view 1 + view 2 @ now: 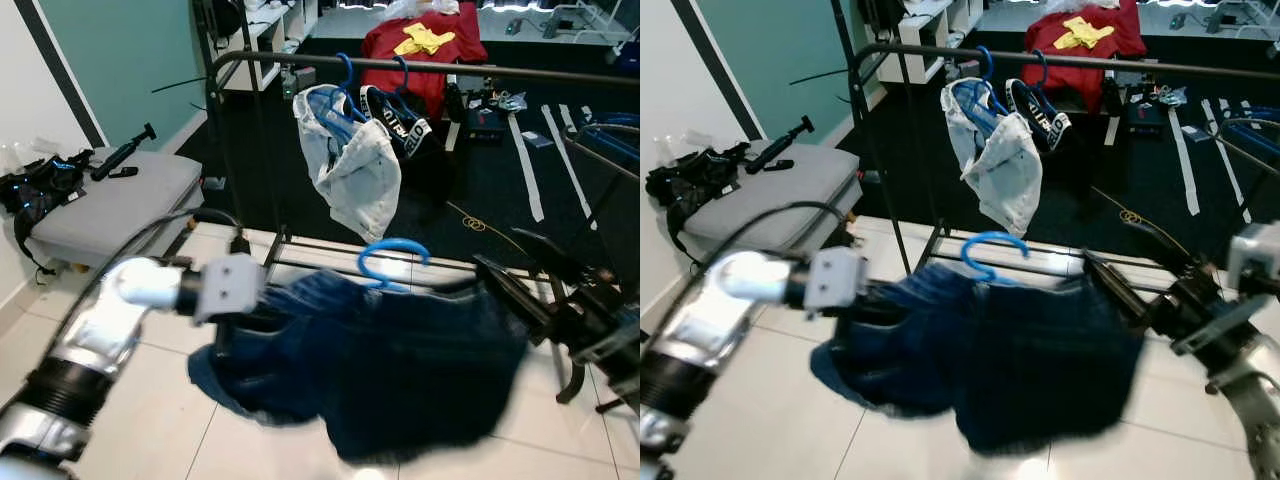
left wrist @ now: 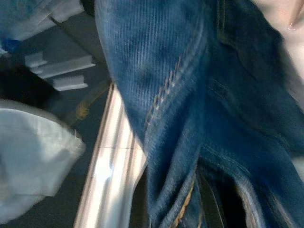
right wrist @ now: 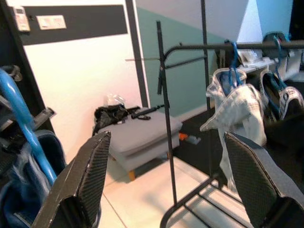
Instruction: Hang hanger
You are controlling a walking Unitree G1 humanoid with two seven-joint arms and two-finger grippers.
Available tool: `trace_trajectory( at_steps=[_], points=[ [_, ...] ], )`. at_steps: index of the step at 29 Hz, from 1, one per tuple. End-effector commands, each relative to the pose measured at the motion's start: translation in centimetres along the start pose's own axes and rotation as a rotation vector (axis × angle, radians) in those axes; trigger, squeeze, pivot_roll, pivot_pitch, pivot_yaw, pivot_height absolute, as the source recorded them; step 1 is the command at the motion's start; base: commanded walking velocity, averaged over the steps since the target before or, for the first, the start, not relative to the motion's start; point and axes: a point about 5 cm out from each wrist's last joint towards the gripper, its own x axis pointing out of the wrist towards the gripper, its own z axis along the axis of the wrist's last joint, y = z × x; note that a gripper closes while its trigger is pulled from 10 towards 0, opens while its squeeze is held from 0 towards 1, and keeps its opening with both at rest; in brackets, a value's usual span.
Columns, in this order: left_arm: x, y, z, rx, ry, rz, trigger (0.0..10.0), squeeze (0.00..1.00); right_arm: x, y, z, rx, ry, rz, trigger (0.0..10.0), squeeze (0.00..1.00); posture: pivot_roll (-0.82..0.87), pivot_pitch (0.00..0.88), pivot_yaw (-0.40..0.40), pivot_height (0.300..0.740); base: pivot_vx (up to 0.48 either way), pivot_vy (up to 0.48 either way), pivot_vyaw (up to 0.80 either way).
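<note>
Floor: white glossy tiles point(image 1: 150, 420) up front, dark carpet point(image 1: 480, 190) behind.
Walls: teal wall point(image 1: 120, 60) with a black stripe point(image 1: 60, 70), white wall point(image 3: 85, 85) beside it.
Furniture: grey ottoman point(image 1: 110, 205) stood against the wall, black gear point(image 1: 40, 185) lay on top.
Shelving: white shelf unit point(image 1: 275, 25) at the back.
Light: bright, glare on the tiles.

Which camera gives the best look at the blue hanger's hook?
The right eye view: the blue hanger's hook stands clear above the jeans. The left eye view shows it similarly; the right wrist view catches a blue curved piece at the edge.
</note>
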Motion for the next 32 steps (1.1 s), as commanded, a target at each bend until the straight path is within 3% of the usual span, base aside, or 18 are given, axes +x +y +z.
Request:
trace_trajectory(
  at_steps=[1,4,5,6,8,10,11,12,14,16,19,20,23,24,25,28,31,32],
  points=[
    [-0.1,0.8,-0.8,-0.008,0.074,0.094,10.0,0.0,0.3,-0.2,-0.4,0.006,0.015,-0.038,10.0,0.0,-0.08,0.091,0.082,0.74,0.0,0.0,0.0],
    [0.3,1.0,-1.2,-0.028,0.105,0.135,10.0,0.0,0.6,-0.4,-0.4,0.011,0.006,-0.08,10.0,0.0,-0.08,0.091,0.083,0.74,0.0,0.0,0.0],
    [1.1,1.2,-2.0,-0.137,0.137,0.27,10.0,0.0,1.0,-0.5,-0.6,0.036,-0.017,-0.123,10.0,0.0,-0.08,0.094,0.088,0.74,0.0,0.0,0.0],
    [1.1,1.2,-2.0,-0.137,0.137,0.27,10.0,0.0,1.0,-0.5,-0.6,0.036,-0.017,-0.123,10.0,0.0,-0.08,0.094,0.088,0.74,0.0,0.0,0.0],
    [2.5,0.8,-3.0,-0.384,0.16,0.558,10.0,0.0,1.7,-0.5,-0.8,0.074,-0.059,-0.203,10.0,0.0,-0.08,0.099,0.09,0.74,0.0,0.0,0.0],
    [2.5,0.8,-3.0,-0.384,0.16,0.558,10.0,0.0,1.7,-0.5,-0.8,0.074,-0.059,-0.203,10.0,0.0,-0.08,0.099,0.09,0.74,0.0,0.0,0.0],
    [2.9,0.3,-3.4,-0.469,0.17,0.673,10.0,0.0,2.0,-0.5,-1.1,0.096,-0.074,-0.232,10.0,0.0,-0.07,0.101,0.089,0.74,0.0,0.0,0.0],
    [2.9,0.3,-3.4,-0.469,0.17,0.673,10.0,0.0,2.0,-0.5,-1.1,0.096,-0.074,-0.232,10.0,0.0,-0.07,0.101,0.089,0.74,0.0,0.0,0.0],
    [2.5,-0.5,-3.8,-0.575,0.185,0.89,10.0,0.0,2.5,-0.7,-1.6,0.141,-0.086,-0.265,10.0,0.0,-0.07,0.106,0.087,0.74,0.0,0.0,0.0],
    [1.5,-0.9,-3.1,-0.506,0.162,1.058,10.0,0.0,3.1,-0.4,-2.1,0.18,-0.09,-0.258,10.0,0.0,-0.06,0.112,0.08,0.74,0.0,0.0,0.0],
    [1.2,-1.0,-2.7,-0.463,0.155,1.093,10.0,0.0,3.3,-0.2,-2.2,0.192,-0.093,-0.253,10.0,0.0,-0.06,0.113,0.078,0.74,0.0,0.0,0.0],
    [1.0,-1.4,-1.9,-0.348,0.156,1.123,10.0,0.0,3.8,-0.1,-2.2,0.241,-0.122,-0.252,10.0,0.0,-0.05,0.116,0.079,0.74,0.0,0.0,0.0],
    [1.3,-2.8,-0.3,-0.076,0.168,1.112,10.0,0.0,5.6,1.3,-2.2,0.403,-0.196,-0.194,10.0,0.0,-0.05,0.119,0.081,0.74,0.0,0.0,0.0],
    [1.3,-2.8,-0.3,-0.076,0.168,1.112,10.0,0.0,5.6,1.3,-2.2,0.403,-0.196,-0.194,10.0,0.0,-0.05,0.119,0.081,0.74,0.0,0.0,0.0],
    [1.5,-3.3,0.1,0.015,0.173,1.09,10.0,0.0,6.5,2.4,-2.4,0.465,-0.205,-0.14,10.0,0.0,-0.05,0.119,0.081,0.74,0.0,0.0,0.0],
    [1.9,-3.8,0.7,0.156,0.193,1.07,10.0,0.0,7.7,3.9,-2.5,0.527,-0.205,-0.081,10.0,0.0,-0.05,0.121,0.078,0.74,0.0,0.0,0.0],
    [2.0,-3.9,0.8,0.204,0.207,1.072,10.0,0.0,8.1,4.2,-2.5,0.537,-0.202,-0.074,10.0,0.0,-0.05,0.121,0.078,0.74,0.0,0.0,0.0],
    [1.8,-3.9,0.6,0.278,0.246,1.083,10.0,0.0,8.9,5.1,-1.9,0.59,-0.238,-0.043,10.0,0.0,-0.05,0.122,0.073,0.74,0.0,0.0,0.0]
  ],
)
